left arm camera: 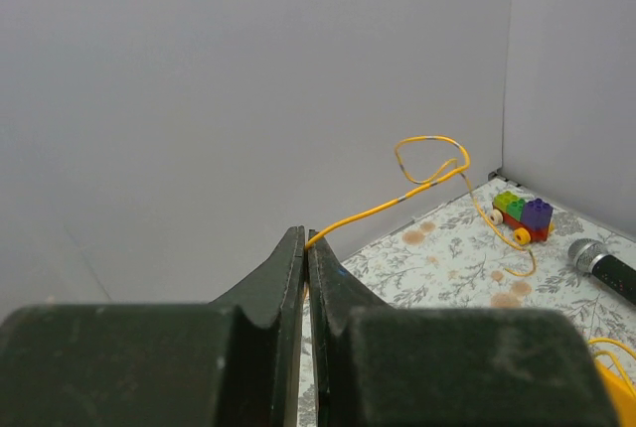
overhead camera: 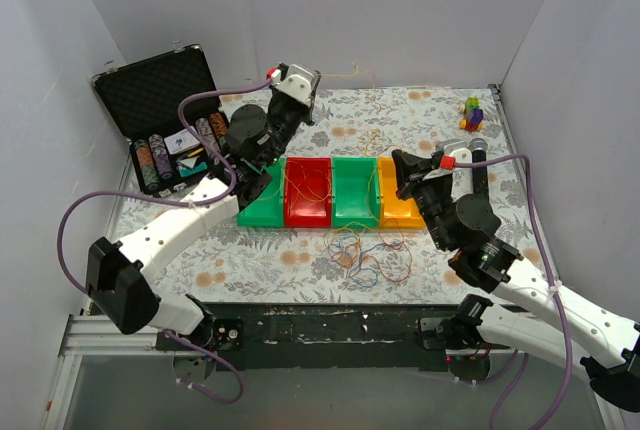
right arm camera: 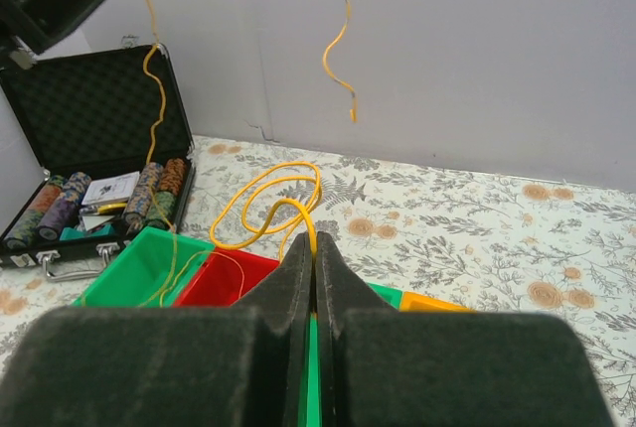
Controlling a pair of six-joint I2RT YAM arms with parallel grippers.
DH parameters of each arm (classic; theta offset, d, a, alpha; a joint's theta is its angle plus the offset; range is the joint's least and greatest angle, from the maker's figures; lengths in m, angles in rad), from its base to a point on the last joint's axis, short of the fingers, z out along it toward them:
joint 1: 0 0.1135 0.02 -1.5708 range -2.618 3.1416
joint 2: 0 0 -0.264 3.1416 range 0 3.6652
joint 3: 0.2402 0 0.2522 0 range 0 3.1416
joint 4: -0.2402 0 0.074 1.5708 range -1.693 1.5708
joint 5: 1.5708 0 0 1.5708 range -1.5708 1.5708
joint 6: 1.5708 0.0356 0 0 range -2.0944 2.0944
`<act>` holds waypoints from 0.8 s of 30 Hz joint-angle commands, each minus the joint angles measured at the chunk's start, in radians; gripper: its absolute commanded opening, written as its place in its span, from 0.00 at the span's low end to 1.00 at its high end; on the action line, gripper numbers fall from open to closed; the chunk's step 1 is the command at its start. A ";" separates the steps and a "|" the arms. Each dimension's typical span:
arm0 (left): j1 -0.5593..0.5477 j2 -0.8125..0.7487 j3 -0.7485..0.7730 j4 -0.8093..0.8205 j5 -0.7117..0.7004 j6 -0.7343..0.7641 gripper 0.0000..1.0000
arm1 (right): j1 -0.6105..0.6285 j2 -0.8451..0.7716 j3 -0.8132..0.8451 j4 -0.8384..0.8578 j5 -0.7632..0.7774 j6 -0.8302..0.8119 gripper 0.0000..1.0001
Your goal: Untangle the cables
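Observation:
A clump of thin orange, yellow, red and blue cables (overhead camera: pixel 370 255) lies on the table in front of the bins. My left gripper (overhead camera: pixel 316 80) is raised near the back wall and shut on a yellow cable (left arm camera: pixel 378 209); its free end curls in the air. In the left wrist view the jaws (left arm camera: pixel 307 238) pinch the cable at their tips. My right gripper (overhead camera: pixel 399 158) is over the bins and shut on a yellow cable (right arm camera: pixel 268 204), which loops out from the tips (right arm camera: pixel 314 243). Thin strands run down into the red bin (overhead camera: pixel 308 195).
Four bins stand in a row: green (overhead camera: pixel 262 205), red, green (overhead camera: pixel 355 195), orange (overhead camera: pixel 398 208). An open black poker-chip case (overhead camera: pixel 165 115) is at the back left. A brick toy (overhead camera: pixel 471 110) and a microphone (overhead camera: pixel 478 152) are at the back right. White walls surround the table.

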State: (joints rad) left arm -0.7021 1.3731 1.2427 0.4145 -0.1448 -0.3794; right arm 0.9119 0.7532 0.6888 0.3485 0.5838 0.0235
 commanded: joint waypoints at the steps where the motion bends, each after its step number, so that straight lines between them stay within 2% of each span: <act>1: 0.000 0.038 0.070 0.037 0.020 -0.029 0.00 | 0.004 -0.018 -0.018 0.040 0.039 0.015 0.01; 12: 0.001 0.070 0.057 0.035 0.025 -0.067 0.00 | 0.004 -0.026 -0.026 0.032 0.050 0.003 0.01; 19: 0.000 0.109 0.262 0.006 0.008 -0.076 0.00 | 0.004 -0.034 -0.031 0.033 0.063 0.003 0.01; 24: -0.002 0.060 0.296 -0.026 0.036 -0.079 0.00 | 0.002 -0.031 -0.032 0.033 0.068 0.006 0.01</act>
State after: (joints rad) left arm -0.7021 1.5040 1.5002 0.4076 -0.1291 -0.4469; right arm 0.9119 0.7341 0.6575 0.3397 0.6266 0.0261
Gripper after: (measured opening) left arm 0.015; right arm 0.031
